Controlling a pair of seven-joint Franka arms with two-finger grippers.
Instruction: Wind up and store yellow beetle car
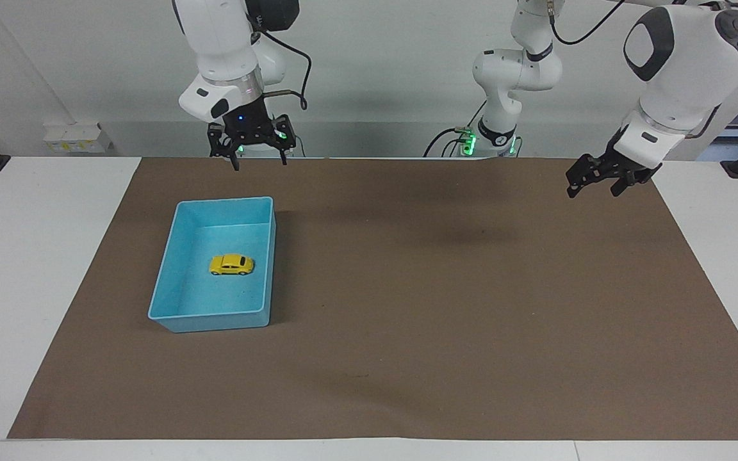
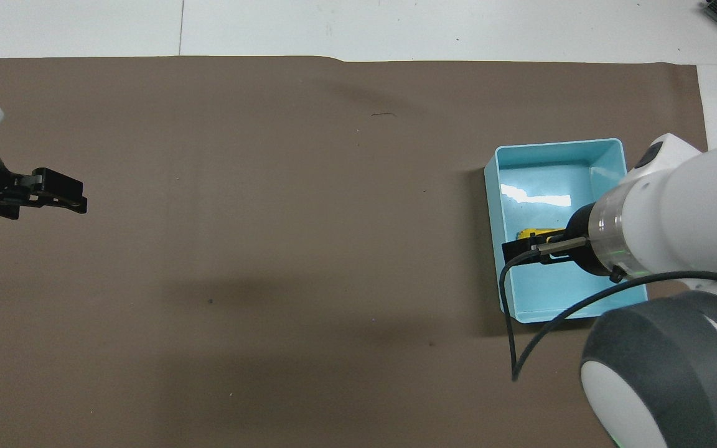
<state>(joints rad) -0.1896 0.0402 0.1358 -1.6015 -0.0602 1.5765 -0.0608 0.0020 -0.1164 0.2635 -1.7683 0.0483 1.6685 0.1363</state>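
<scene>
The yellow beetle car stands on its wheels on the floor of the blue bin, toward the right arm's end of the brown mat. My right gripper is open and empty, raised high over the bin. In the overhead view the right gripper covers most of the car in the bin. My left gripper is open and empty and waits in the air at the left arm's end of the mat; it also shows in the overhead view.
The brown mat covers most of the white table. The right arm's black cable hangs over the bin's corner nearest the robots. The arm bases stand at the table's robot end.
</scene>
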